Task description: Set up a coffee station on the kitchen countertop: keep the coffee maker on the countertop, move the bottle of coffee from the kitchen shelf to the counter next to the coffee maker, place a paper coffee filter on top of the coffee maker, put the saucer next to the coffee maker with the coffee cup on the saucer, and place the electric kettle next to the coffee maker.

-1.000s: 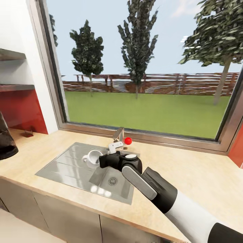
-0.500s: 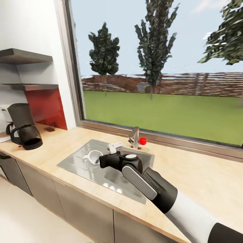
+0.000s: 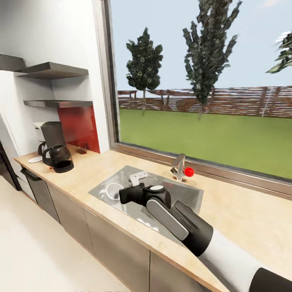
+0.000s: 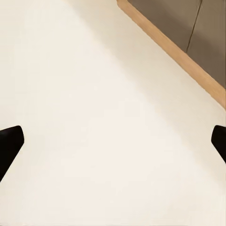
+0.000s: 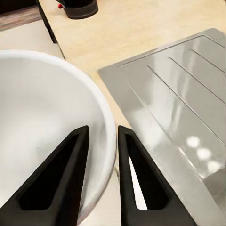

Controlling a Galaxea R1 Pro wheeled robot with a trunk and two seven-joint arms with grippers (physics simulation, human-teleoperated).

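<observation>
My right gripper [image 3: 123, 195] hangs over the steel sink [image 3: 178, 194] of the light-wood kitchen countertop [image 3: 239, 211], shut on the rim of the white coffee cup [image 3: 111, 190]. In the right wrist view the cup's [image 5: 37, 117] wall is pinched between the two black fingers [image 5: 66, 179] of the gripper [image 5: 102, 131]. The coffee maker [image 3: 54, 146] with its glass carafe stands at the counter's far left end. A flat white disc [image 3: 34, 159] lies beside it; I cannot tell if it is the saucer. My left gripper [image 4: 113, 141] is open above bare floor.
A tap [image 3: 178, 166] with a red knob [image 3: 188, 171] stands behind the sink under the big window. Two wall shelves [image 3: 52, 71] hang above the coffee maker. Grey cabinet fronts [image 3: 117, 243] run under the counter, with pale floor [image 3: 48, 259] to the left.
The whole head view has swung left, so the coffee maker and shelves have come fully into sight. The right gripper still holds the cup at the same place in the picture.
</observation>
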